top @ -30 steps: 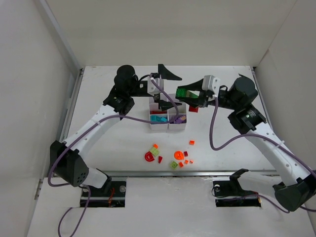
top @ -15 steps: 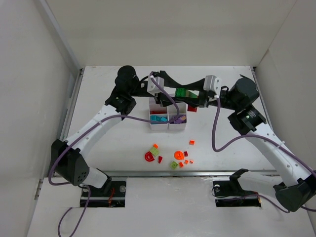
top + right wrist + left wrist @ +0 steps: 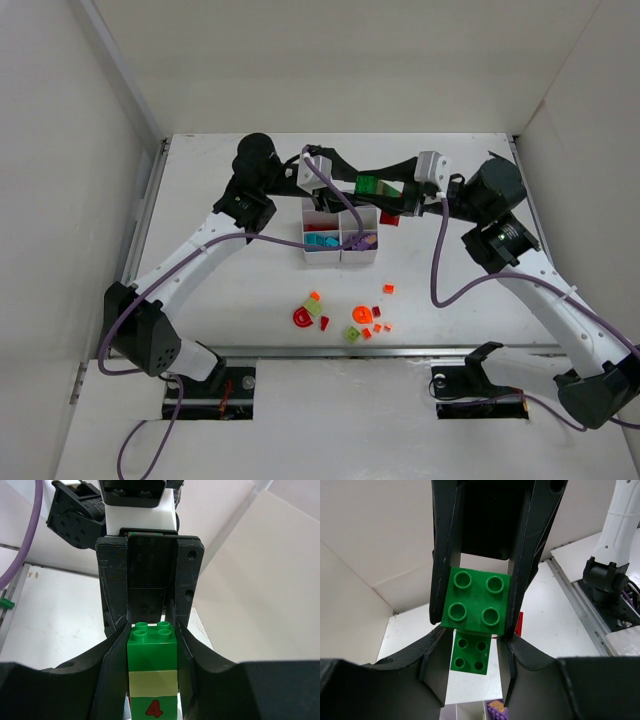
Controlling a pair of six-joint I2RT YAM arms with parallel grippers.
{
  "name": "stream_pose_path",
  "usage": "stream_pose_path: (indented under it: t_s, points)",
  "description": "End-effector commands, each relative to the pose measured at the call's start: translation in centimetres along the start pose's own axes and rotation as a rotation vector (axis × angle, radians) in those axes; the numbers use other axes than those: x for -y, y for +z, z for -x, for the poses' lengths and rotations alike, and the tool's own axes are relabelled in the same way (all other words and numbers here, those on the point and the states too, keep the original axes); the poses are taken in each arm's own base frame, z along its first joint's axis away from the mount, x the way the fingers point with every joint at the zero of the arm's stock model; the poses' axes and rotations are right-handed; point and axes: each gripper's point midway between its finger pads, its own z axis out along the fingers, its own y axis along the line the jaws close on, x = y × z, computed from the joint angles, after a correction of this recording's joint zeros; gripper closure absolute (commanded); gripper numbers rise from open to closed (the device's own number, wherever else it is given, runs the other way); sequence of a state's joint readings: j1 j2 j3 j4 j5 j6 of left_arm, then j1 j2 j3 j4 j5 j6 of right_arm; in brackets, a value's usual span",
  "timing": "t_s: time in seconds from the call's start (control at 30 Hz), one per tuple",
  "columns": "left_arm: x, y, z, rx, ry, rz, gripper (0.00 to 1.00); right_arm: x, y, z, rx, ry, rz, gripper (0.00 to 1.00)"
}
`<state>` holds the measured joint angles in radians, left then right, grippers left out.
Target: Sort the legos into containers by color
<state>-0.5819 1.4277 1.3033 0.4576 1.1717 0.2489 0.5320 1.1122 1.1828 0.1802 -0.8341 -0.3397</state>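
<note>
Both arms are raised and bent inward, wrists facing each other, so that the left gripper (image 3: 358, 181) and the right gripper (image 3: 382, 189) meet tip to tip in the air. Each has its fingers pressed against the sides of the same green stack (image 3: 368, 185), one at either end.

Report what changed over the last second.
The left gripper, open before, moved in and shut on the green brick stack. The right gripper kept its grip on that stack; the white organiser and loose bricks stayed put.
</note>
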Motion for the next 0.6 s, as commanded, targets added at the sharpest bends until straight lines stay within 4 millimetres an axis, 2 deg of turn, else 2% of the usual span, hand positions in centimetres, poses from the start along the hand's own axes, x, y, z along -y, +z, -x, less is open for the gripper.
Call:
stream_pose_path:
  t_s: [0.0,0.03,0.1,0.13,0.2,0.27,0.3,0.33,0.4,0.43,0.53,0.57]
  points:
    - [0.1,0.1,1.4,0.031,0.043,-0.003,1.00,-0.6,0.1,2.7,0.073,-0.038,0.017,0.75]
    - [0.2,0.1,1.4,0.031,0.034,-0.004,1.00,-0.6,0.1,2.7,0.073,-0.038,0.017,0.59]
    - [0.2,0.1,1.4,0.031,0.034,-0.004,1.00,-0.5,-0.1,2.1,0.059,-0.029,-0.006,0.46]
    - [0.4,0.0,1.4,0.030,0.032,-0.004,1.00,-0.1,-0.1,2.0,0.054,-0.029,-0.023,0.31]
    - [0.3,-0.3,1.3,0.028,0.024,-0.003,1.00,0.0,-0.4,1.1,0.031,-0.016,-0.058,0.24]
    - [0.1,-0.6,0.9,0.021,0.017,0.005,1.00,0.1,-1.0,1.6,0.030,-0.031,-0.084,0.14]
    - [0.2,-0.7,1.3,0.024,0.025,0.006,1.00,0.4,-1.4,1.0,0.011,-0.023,-0.103,0.13]
    - [0.1,-1.0,0.8,0.017,0.018,0.015,1.00,0.4,-1.8,1.3,0.003,-0.030,-0.116,0.13]
    - [0.2,-1.4,0.8,0.015,0.019,0.014,1.00,0.6,-2.7,0.6,-0.031,-0.038,-0.132,0.13]
    - [0.3,-1.4,0.5,0.011,0.010,0.014,1.00,0.4,-3.0,-0.6,-0.071,-0.018,-0.128,0.13]
    - [0.2,-1.8,0.4,0.008,0.011,0.022,1.00,0.2,-3.9,-1.9,-0.142,-0.043,-0.124,0.13]
    - [0.2,-1.8,0.4,0.008,0.011,0.022,1.00,0.0,-4.0,-2.9,-0.186,-0.018,-0.115,0.15]
